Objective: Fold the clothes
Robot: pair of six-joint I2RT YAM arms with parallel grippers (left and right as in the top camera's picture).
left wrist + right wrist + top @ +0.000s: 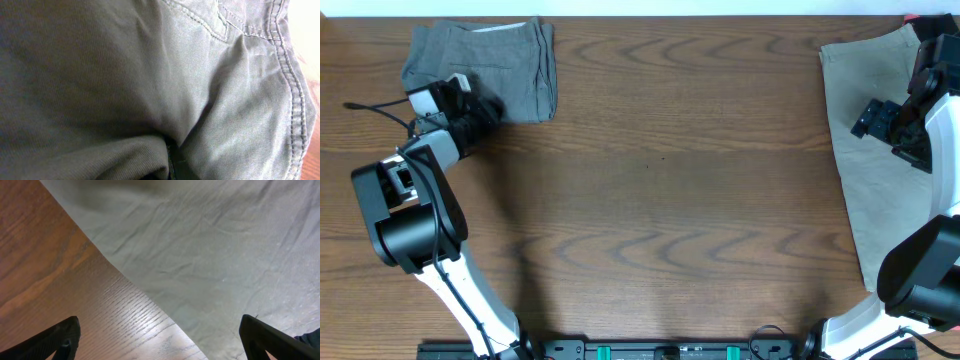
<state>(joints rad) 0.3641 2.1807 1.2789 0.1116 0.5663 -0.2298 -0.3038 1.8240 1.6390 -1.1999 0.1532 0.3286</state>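
The dark grey shorts [485,62] lie folded at the table's far left. My left gripper [483,110] is at their near edge. In the left wrist view grey fabric with pocket seams [200,75] fills the frame and bunches round the dark fingers [172,162], which look shut on it. The light khaki-beige shorts [880,200] lie spread flat along the right edge. My right gripper [876,120] hovers over their left part. In the right wrist view it [160,330] is wide open and empty above the khaki shorts' [215,255] edge, where cloth meets wood.
The brown wooden table [660,200] spans the view between the two garments. The arm bases stand at the near edge, the left one [410,220] and the right one [920,280]. A black cable [375,108] trails by the left wrist.
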